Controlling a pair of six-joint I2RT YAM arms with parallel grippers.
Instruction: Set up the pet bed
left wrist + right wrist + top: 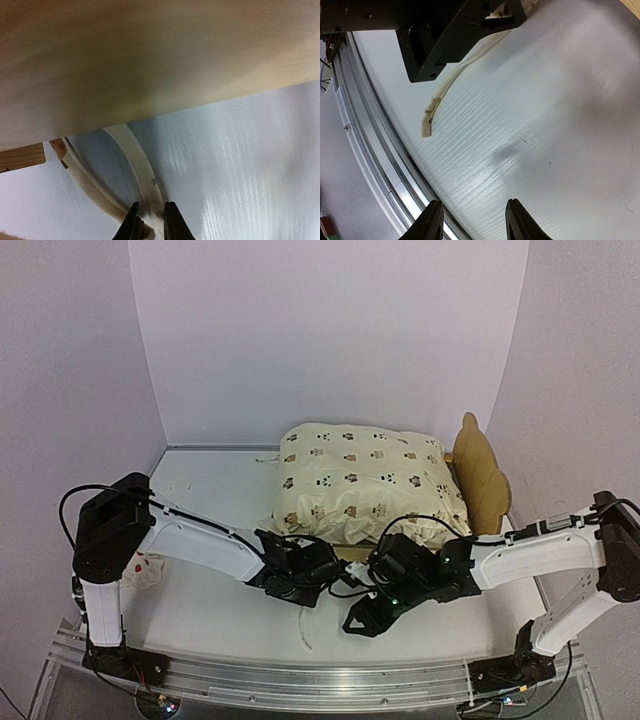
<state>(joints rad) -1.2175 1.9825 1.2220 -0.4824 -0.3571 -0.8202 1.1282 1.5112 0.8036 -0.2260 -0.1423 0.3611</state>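
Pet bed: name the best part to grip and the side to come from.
Grip the headboard by its top edge, coming down from above, jaws across its thickness. It stands upright, a thin panel clear of the cushion that covers most of the pet bed. The open right gripper is nearer; the left gripper is closing on a cream tie.

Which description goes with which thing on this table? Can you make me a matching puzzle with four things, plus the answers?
Things:
1 bear-print cushion
2 pet bed
3 cream strap
4 right gripper

Descriptions:
A open, nothing in it
B between the left gripper's closing fingers
C light wood, headboard upright
D lying on the wooden frame

Pairs: 1-D, 2-C, 3-B, 4-A
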